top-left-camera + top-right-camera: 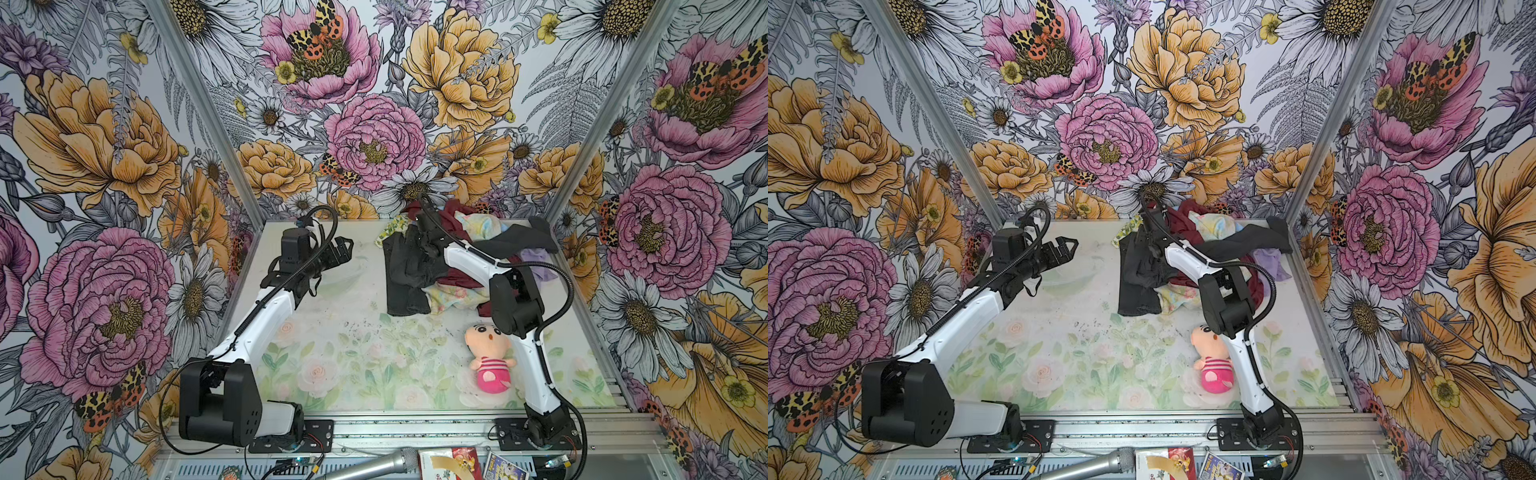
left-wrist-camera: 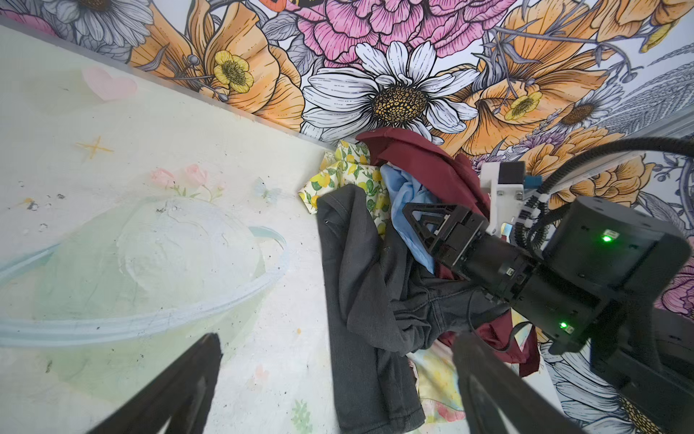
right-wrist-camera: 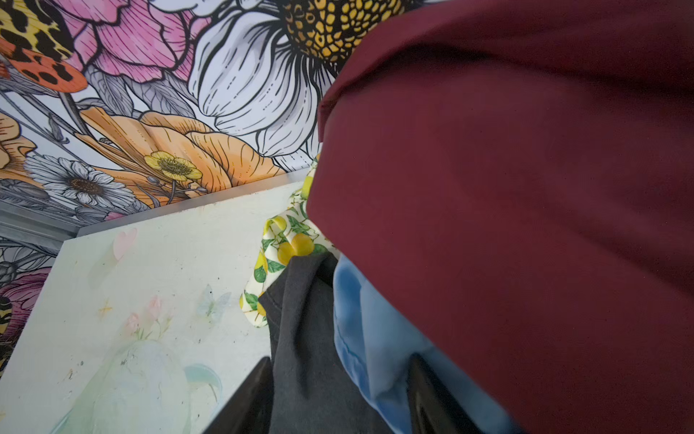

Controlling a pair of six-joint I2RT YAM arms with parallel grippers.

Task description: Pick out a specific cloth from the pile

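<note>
The right gripper is seen in the right wrist view with its jaws partly open, one finger on either side of two folds: dark grey fabric and the sky-blue cloth. Whether a grip has been made cannot be told; the jaws appear to be astride the folds rather than pinched on them. The blue cloth lies directly ahead of these jaws, its visible strip running away from them and disappearing under the maroon garment, which overhangs it. In the left wrist view the same blue strip is shown just beyond the right gripper, between the lemon-print cloth and the maroon one, at the wall side of the pile. The left gripper is held wide open and empty above bare tabletop, well apart from the pile, so the right arm is judged far nearer.
</note>
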